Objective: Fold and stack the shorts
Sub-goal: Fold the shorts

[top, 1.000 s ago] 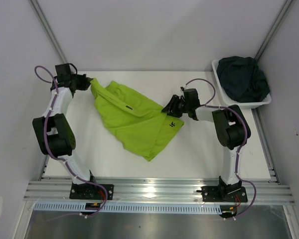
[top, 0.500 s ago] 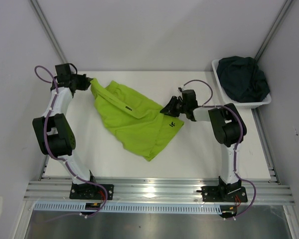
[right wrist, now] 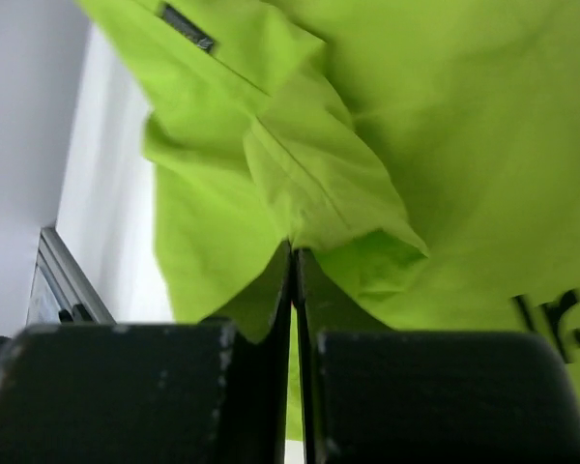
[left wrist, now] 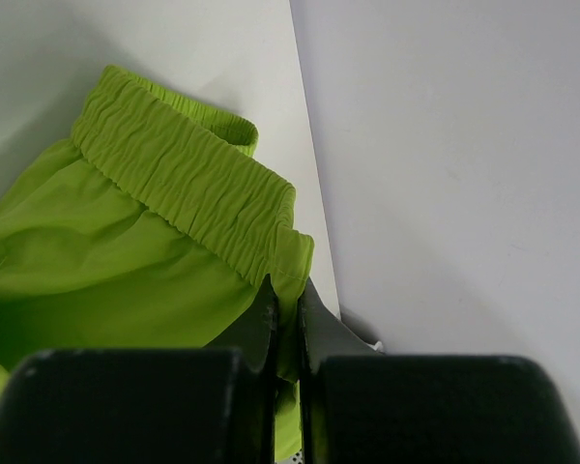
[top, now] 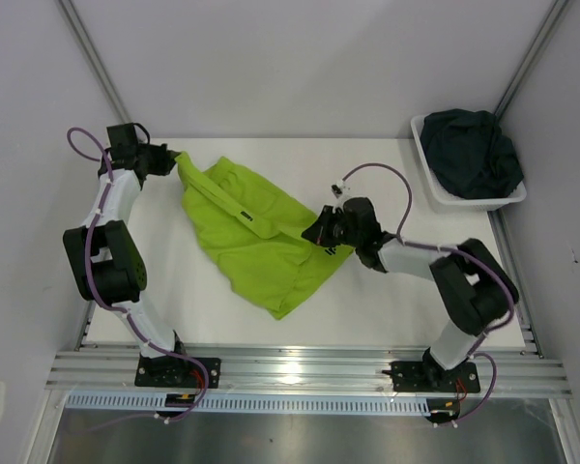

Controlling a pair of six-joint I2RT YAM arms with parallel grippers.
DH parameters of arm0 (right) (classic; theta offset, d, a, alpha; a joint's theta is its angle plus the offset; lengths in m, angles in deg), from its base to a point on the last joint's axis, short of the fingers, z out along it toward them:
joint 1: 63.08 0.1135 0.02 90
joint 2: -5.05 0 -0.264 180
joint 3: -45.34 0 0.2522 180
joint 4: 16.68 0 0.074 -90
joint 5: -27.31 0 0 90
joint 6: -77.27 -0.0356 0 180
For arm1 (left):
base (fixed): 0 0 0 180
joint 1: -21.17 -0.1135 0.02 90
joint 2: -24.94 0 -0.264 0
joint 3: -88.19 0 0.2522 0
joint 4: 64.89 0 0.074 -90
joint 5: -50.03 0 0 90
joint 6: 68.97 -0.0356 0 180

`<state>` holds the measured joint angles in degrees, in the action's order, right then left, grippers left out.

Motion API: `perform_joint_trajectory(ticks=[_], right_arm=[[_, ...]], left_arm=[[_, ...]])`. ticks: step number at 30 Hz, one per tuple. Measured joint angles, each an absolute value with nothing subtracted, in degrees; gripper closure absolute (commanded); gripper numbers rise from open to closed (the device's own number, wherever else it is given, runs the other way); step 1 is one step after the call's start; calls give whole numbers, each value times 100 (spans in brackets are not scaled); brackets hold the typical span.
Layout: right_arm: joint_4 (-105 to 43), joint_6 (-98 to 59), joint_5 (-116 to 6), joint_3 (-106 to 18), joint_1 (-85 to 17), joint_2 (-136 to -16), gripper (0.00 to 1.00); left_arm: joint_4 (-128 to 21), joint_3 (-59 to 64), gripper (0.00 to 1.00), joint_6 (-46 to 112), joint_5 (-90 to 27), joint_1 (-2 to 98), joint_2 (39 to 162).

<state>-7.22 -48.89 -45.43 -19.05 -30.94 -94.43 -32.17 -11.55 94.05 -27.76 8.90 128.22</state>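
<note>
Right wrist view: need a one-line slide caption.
Close-up: right pincer shut on a raised fold of the lime green shorts.

white plastic basket (top: 478,202) at far right table (top: 387,300) corner; metal rail (top: 300,372) along near edge.

White flat table (top: 387,300): bright lime green fabric shorts (top: 256,251) lie crumpled across the middle-left. White plastic basket (top: 474,203) at far right corner, well apart from them.
</note>
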Motion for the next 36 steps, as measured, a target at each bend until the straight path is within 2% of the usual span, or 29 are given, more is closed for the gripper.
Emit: perform_joint_trajectory(ticks=[6, 13, 20, 28, 36], right_arm=[[-670, -4686, -5961, -931, -1859, -7773, 100], [-980, -4266, -7922, -590, -270, -6455, 100], [-1338, -3941, -9129, -493, 228, -5502, 100], [-1610, -3604, -9684, -485, 547, -4958, 100], [-2005, -3206, -10342, -651, 1597, -4932, 100]], left_arm=[[-3171, -1155, 100, 9402, -2754, 890, 12822], [-2915, -1242, 100, 9394, -2634, 826, 12803], [-2589, -1603, 100, 9343, -2599, 785, 12803], [-2349, -1795, 100, 9300, -2485, 772, 12796], [-2150, -1795, 100, 9238, -2393, 765, 12647]])
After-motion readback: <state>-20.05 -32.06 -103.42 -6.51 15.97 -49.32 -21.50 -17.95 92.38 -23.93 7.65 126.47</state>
